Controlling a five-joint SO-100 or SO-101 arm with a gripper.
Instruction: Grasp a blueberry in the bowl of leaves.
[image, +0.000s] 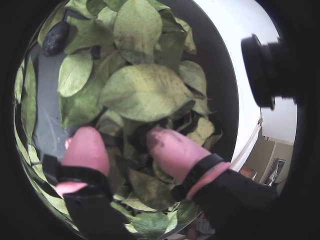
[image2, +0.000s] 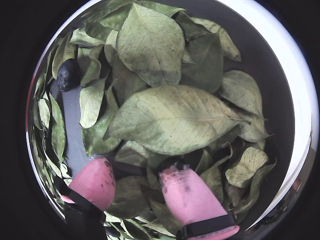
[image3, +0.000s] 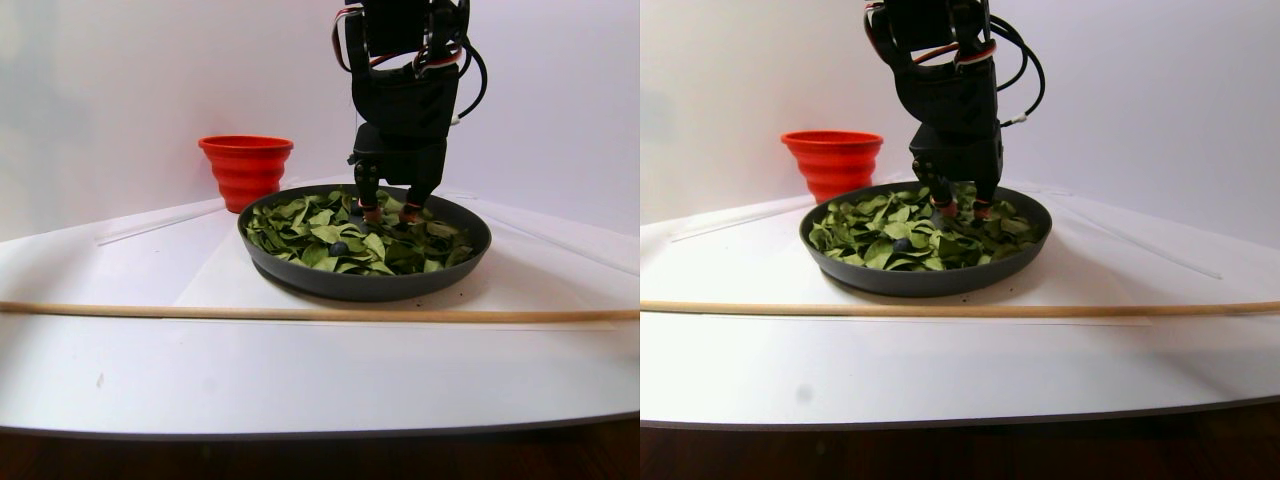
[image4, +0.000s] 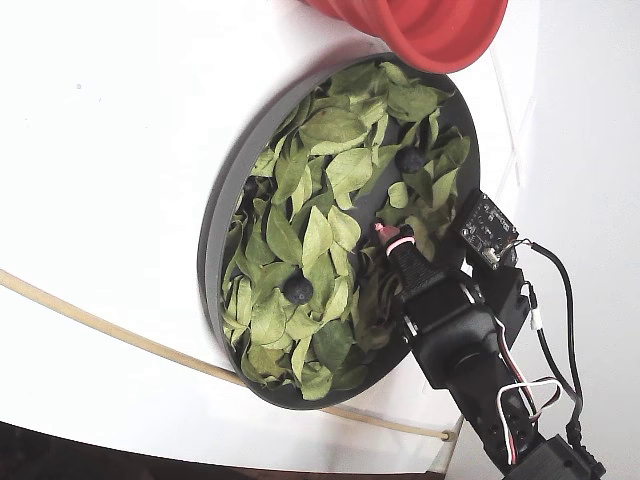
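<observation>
The dark grey bowl (image3: 365, 285) holds a heap of green leaves (image2: 170, 117). My gripper (image: 120, 136) is open, and its pink fingertips (image: 87, 150) press down into the leaves near the bowl's rim, with leaves between them. A dark rounded shape (image: 142, 136) lies half under leaves against the inner side of the right finger; I cannot tell what it is. A blueberry (image2: 67, 75) lies on bare bowl floor at the upper left of both wrist views (image: 55, 37). The fixed view shows the gripper (image4: 385, 235) between two blueberries (image4: 297, 290) (image4: 408, 158).
A red ribbed bowl (image3: 245, 165) stands behind the dish on the white table. A thin wooden stick (image3: 320, 314) lies across the table in front of the dish. A small black camera module (image: 262, 70) sticks out beside the gripper.
</observation>
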